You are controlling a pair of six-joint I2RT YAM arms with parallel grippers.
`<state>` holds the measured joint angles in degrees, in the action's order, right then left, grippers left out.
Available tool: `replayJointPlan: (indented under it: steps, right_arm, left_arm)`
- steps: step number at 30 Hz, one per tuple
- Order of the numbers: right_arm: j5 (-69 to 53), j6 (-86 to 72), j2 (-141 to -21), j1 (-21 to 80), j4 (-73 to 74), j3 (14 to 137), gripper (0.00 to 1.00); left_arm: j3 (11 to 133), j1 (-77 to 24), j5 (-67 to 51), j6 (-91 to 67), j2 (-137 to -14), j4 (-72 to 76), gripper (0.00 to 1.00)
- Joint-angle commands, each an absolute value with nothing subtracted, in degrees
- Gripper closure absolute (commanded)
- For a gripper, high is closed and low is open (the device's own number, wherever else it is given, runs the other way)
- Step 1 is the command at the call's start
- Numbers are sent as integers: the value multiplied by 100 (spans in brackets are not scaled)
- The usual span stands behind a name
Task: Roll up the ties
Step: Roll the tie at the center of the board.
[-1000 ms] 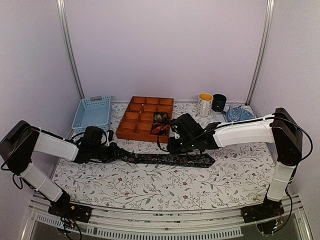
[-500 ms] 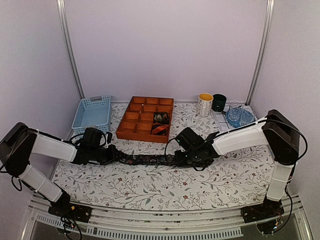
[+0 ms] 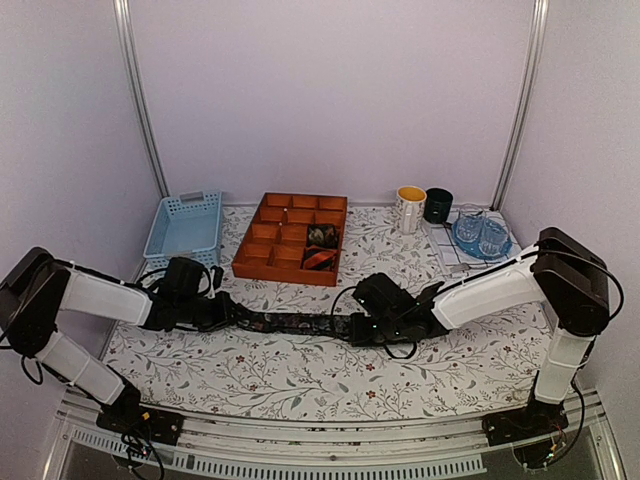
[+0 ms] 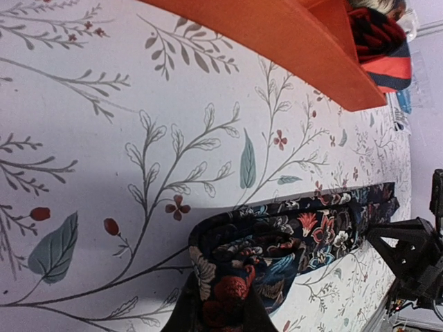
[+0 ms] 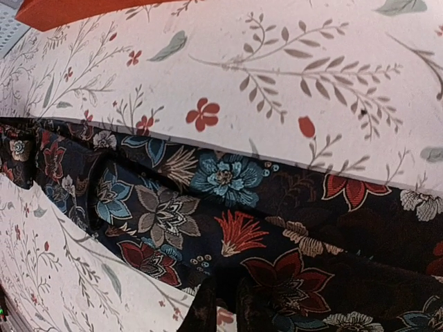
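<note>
A dark floral tie [image 3: 300, 322] lies flat across the floral cloth in front of the orange tray [image 3: 285, 274]. My left gripper [image 3: 228, 312] is shut on its narrow end, which is curled into a small loose roll [image 4: 263, 252] between the fingers [image 4: 216, 304]. My right gripper [image 3: 358, 328] is low over the wide part of the tie [image 5: 228, 228] and its fingers [image 5: 221, 304] pinch the fabric. The wide tip is hidden under the right arm. Two coiled ties sit in the tray: a dark patterned one [image 3: 322, 235] and a red-and-black one [image 3: 320, 258], also seen in the left wrist view [image 4: 377, 41].
A light blue basket [image 3: 185, 225] stands at the back left. A yellow-rimmed mug [image 3: 411, 208], a dark mug [image 3: 438, 205] and glasses on a blue plate [image 3: 480, 232] stand at the back right. The tray's edge shows in both wrist views [image 4: 277, 34] [image 5: 69, 10].
My right gripper has moved from beside the tray down onto the tie's wide part. The visible stretch of tie has shortened from the right. The left gripper has stayed holding the narrow end.
</note>
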<state>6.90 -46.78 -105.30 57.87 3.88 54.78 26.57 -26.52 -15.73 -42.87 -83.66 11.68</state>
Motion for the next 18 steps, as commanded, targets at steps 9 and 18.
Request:
replayJointPlan:
  steps: [9,18]
  right_arm:
    - [417,-5581,-9661,6426,1639,4709,89]
    - [340,-5887,-9579,6619,1638,4356,89]
  left_arm:
    - [2420,-2929,-1601,-4230,-8115,965,100]
    - [2540,-3216,-1001,-3942,-7733,196,100]
